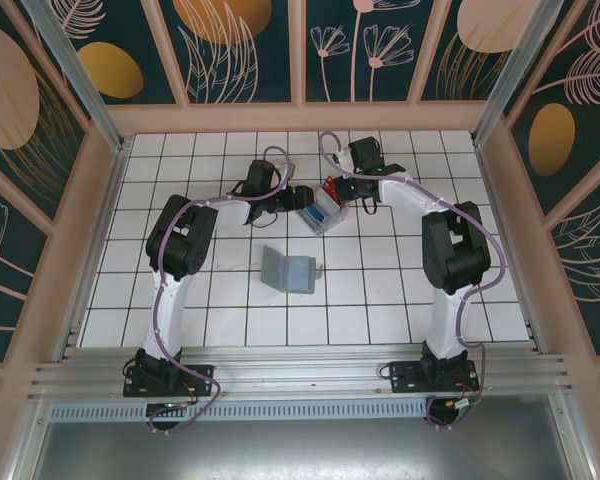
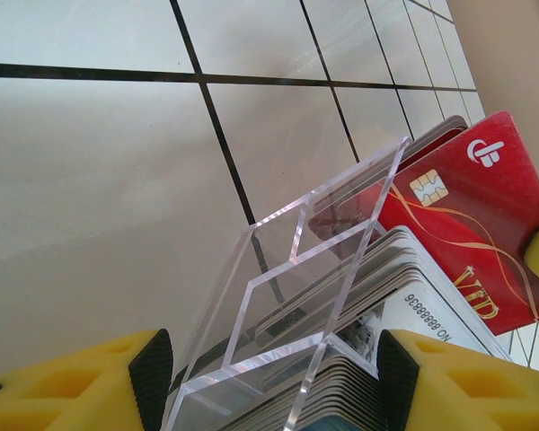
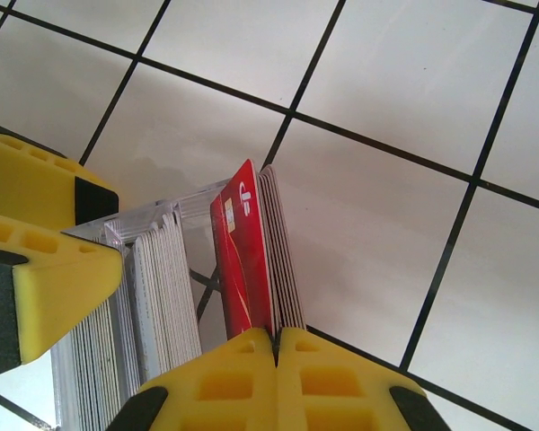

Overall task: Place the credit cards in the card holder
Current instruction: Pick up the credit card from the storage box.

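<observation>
A clear plastic tray packed with upright credit cards stands at the table's middle back. My left gripper straddles the tray, its pads on both sides. One red credit card with a gold chip sticks up out of the stack. In the right wrist view my right gripper is shut on the edge of that red card, above the tray. The grey-green card holder lies flat, its flap open, nearer the arms, apart from both grippers.
The white tiled table is walled in by wooden panels on three sides. A metal rail runs along the near edge by the arm bases. The left gripper's yellow fingers sit close to the right gripper.
</observation>
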You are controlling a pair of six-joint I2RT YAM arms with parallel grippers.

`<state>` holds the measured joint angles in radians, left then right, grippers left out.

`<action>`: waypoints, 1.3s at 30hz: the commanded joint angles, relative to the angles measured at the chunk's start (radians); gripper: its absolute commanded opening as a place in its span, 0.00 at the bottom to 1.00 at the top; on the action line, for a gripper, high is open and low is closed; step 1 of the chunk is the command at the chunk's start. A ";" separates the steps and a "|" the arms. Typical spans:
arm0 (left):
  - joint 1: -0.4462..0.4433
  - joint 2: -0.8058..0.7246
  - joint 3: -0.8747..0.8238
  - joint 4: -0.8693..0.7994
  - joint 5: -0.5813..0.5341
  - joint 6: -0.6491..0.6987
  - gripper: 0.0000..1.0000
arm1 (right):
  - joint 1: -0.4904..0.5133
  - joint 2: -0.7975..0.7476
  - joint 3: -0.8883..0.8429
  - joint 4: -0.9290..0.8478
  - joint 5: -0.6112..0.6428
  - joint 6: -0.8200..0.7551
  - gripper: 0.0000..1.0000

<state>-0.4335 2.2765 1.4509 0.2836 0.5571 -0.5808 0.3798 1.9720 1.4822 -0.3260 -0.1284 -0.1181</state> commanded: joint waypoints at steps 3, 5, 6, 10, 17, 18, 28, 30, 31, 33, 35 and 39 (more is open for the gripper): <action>-0.001 0.027 -0.018 -0.139 -0.041 0.009 0.64 | -0.004 -0.019 0.004 -0.012 0.042 -0.005 0.07; -0.002 0.029 -0.017 -0.141 -0.039 0.009 0.64 | -0.005 -0.011 0.013 -0.020 0.048 -0.010 0.06; -0.002 0.029 -0.016 -0.141 -0.039 0.009 0.64 | -0.005 -0.011 0.015 -0.020 0.052 -0.011 0.06; -0.002 0.029 -0.015 -0.141 -0.038 0.006 0.64 | -0.004 -0.012 0.015 -0.017 0.047 -0.007 0.15; -0.002 0.032 -0.008 -0.143 -0.034 0.005 0.64 | -0.002 -0.024 0.015 -0.002 0.045 -0.006 0.03; -0.002 0.032 -0.008 -0.142 -0.033 0.004 0.64 | -0.001 -0.023 0.017 -0.003 0.048 -0.006 0.02; -0.002 0.035 -0.020 -0.135 -0.027 0.002 0.64 | -0.001 -0.024 -0.001 0.016 0.084 -0.001 0.18; -0.001 0.036 -0.021 -0.133 -0.026 0.002 0.64 | 0.001 -0.028 -0.006 0.022 0.092 0.000 0.18; -0.002 0.035 -0.021 -0.133 -0.027 0.001 0.64 | 0.002 -0.029 -0.009 0.027 0.099 0.002 0.18; -0.002 0.036 -0.020 -0.130 -0.026 0.001 0.64 | 0.002 -0.029 -0.008 0.028 0.104 0.002 0.19; -0.002 0.036 -0.020 -0.130 -0.025 -0.001 0.64 | 0.005 -0.028 -0.009 0.032 0.120 0.001 0.20; -0.001 0.039 -0.020 -0.126 -0.023 -0.003 0.64 | 0.008 -0.025 -0.011 0.034 0.134 0.000 0.22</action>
<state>-0.4335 2.2765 1.4540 0.2768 0.5610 -0.5884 0.3874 1.9682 1.4815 -0.3172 -0.0536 -0.1238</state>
